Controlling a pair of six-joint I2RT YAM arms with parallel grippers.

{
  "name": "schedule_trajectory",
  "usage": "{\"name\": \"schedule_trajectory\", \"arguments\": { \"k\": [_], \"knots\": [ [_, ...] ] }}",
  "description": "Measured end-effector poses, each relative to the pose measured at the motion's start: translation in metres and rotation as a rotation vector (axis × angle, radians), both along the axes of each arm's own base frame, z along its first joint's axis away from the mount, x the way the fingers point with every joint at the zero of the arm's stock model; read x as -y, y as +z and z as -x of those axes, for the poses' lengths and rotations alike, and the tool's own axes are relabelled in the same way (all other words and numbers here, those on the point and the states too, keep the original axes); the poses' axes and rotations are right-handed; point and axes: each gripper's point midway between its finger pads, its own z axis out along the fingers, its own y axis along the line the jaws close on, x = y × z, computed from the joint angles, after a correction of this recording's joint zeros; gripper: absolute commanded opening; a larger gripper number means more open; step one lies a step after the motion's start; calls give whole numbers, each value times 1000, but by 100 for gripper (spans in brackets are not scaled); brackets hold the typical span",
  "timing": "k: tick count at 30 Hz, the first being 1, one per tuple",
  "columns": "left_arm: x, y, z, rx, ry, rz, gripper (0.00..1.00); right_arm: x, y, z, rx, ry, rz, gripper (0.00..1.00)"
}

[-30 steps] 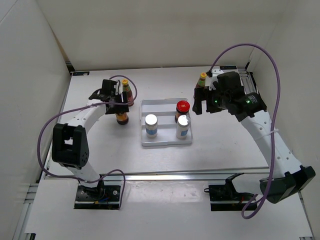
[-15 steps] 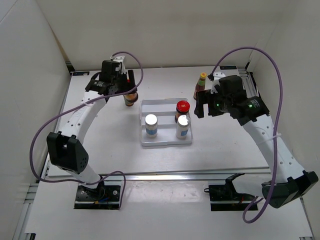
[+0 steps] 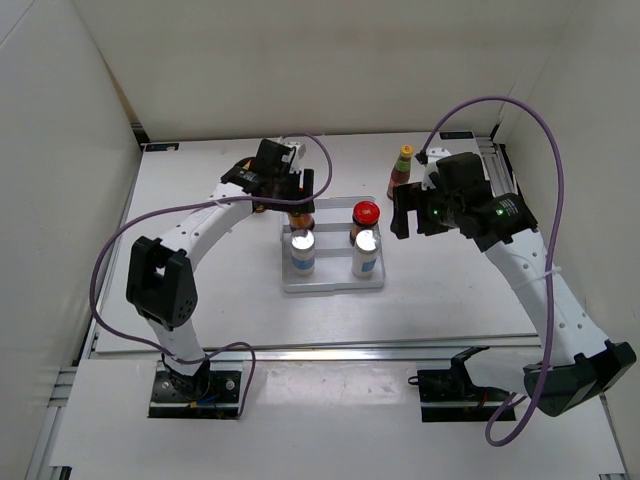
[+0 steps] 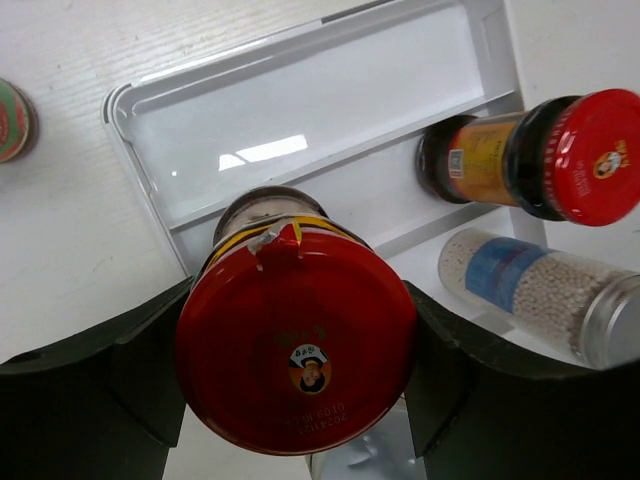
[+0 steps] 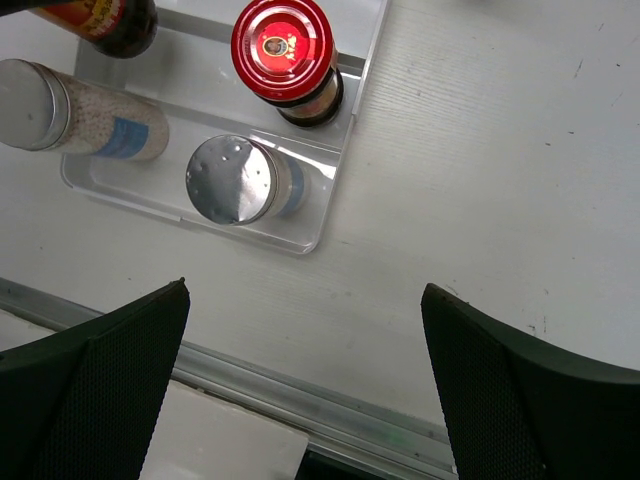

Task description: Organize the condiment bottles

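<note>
My left gripper (image 3: 297, 207) is shut on a squat dark jar with a red lid (image 4: 296, 365), holding it above the back left part of the white ridged tray (image 3: 335, 288). In the tray stand a second red-lidded jar (image 3: 365, 213) and two white silver-capped shakers (image 3: 302, 247) (image 3: 366, 250). A slim red-sauce bottle with a yellow cap (image 3: 402, 169) stands on the table behind the tray's right side. My right gripper (image 3: 405, 215) hangs open and empty just right of the tray (image 5: 352, 92). Part of another bottle (image 4: 10, 120) shows at the left edge of the left wrist view.
White walls close in the table on the left, back and right. A metal rail (image 3: 330, 352) runs along the near edge. A purple cable (image 3: 520, 110) loops above the right arm.
The left arm has carried the red-lidded jar from the left of the table rightwards to above the tray. The right gripper has shifted slightly and stayed open.
</note>
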Motion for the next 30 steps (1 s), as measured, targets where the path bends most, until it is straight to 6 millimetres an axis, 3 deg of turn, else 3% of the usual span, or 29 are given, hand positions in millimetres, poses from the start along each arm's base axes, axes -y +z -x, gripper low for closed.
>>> {"name": "schedule_trajectory", "arguments": {
  "k": [13, 19, 22, 26, 27, 30],
  "knots": [
    [-9, -41, 15, -75, 13, -56, 32, 1, -3, 1, -7, -2, 6, 100],
    [-9, -56, 13, -95, 18, -74, 44, 1, -3, 1, -6, -2, 5, 100],
    [-8, -59, 11, -91, 20, -76, 65, 1, -3, 2, -7, -2, 6, 100],
    [-8, -59, 10, -87, 24, -77, 81, 2, -3, 2, -8, -2, 6, 100],
    [-8, -59, 9, -87, 25, -78, 100, 2, -2, 2, -7, -2, 6, 100],
    [-9, -57, 7, -76, 34, -75, 100, 2, -1, 2, -2, -4, 6, 100]
  ]
}}
